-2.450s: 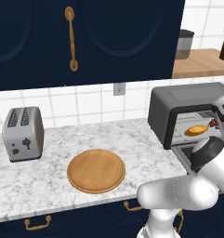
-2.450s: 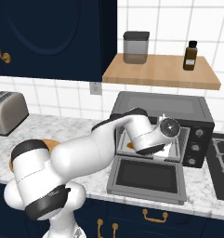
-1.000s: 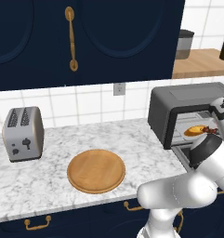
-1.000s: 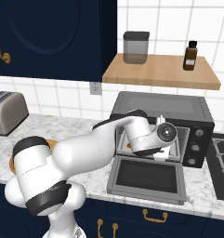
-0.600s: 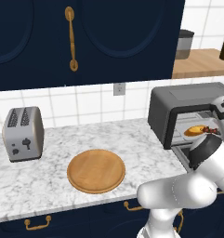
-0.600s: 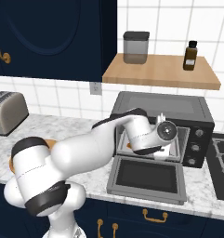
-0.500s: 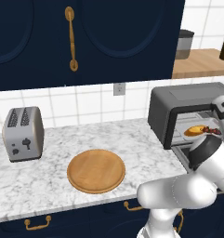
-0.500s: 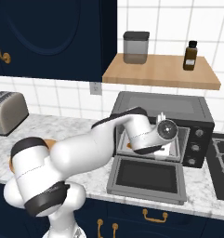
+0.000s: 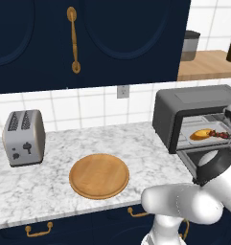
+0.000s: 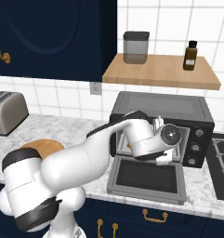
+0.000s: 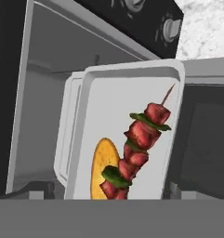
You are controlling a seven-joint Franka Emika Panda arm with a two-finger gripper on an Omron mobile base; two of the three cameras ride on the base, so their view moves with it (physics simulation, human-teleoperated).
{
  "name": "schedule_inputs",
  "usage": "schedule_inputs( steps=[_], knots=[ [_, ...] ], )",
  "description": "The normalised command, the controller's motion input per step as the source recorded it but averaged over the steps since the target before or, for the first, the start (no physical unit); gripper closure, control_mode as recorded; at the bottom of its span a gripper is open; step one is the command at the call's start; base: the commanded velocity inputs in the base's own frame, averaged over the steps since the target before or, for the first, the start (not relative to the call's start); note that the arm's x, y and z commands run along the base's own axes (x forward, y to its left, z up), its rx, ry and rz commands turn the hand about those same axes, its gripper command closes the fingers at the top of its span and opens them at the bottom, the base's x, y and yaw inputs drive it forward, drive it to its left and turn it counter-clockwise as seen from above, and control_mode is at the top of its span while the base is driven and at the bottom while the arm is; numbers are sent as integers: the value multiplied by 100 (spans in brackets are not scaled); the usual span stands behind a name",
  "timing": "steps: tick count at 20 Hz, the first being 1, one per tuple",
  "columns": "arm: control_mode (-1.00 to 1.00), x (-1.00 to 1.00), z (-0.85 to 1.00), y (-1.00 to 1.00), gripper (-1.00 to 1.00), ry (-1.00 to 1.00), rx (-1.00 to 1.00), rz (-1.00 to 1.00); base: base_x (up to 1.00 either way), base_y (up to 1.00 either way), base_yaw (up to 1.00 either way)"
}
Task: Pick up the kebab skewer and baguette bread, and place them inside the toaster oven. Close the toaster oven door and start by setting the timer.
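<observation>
The kebab skewer (image 11: 140,148), red chunks with green bits, lies on a light grey tray (image 11: 102,102) inside the toaster oven (image 10: 160,106). Next to it on the same tray rests the baguette bread (image 11: 104,168), golden yellow. From the left base view the skewer (image 9: 221,135) and the bread (image 9: 202,134) show inside the dark oven (image 9: 184,105). The toaster oven door (image 10: 148,176) hangs down flat in front. My gripper (image 10: 163,148) hovers at the oven mouth just above the door, open and holding nothing; its fingertips are hidden.
Oven knobs (image 10: 195,135) sit on the right of the oven front. A silver toaster (image 9: 25,136) and a round wooden board (image 9: 99,175) stand on the marble counter to the left. A shelf above carries a jar (image 10: 136,46) and a bottle (image 10: 190,55). A stove (image 10: 222,160) lies to the right.
My hand has eased slightly down and back from the oven opening. The skewer and bread stay still on the tray.
</observation>
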Motion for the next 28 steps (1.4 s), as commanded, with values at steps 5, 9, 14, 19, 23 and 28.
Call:
schedule_inputs(
  steps=[5,9,14,19,23,28],
  knots=[
    [-100,-32,0,10,-100,0,-15,37,0,0,0],
    [-100,-15,-9,21,-100,-4,-19,35,0,0,0],
    [-100,-21,-18,13,-100,-14,-22,32,0,0,0],
    [-100,-4,-19,9,-100,-23,-20,18,0,0,0],
    [-100,0,-23,12,-100,-21,-24,8,0,0,0],
    [-100,0,-4,19,-100,-5,-21,12,0,0,0]
  ],
)
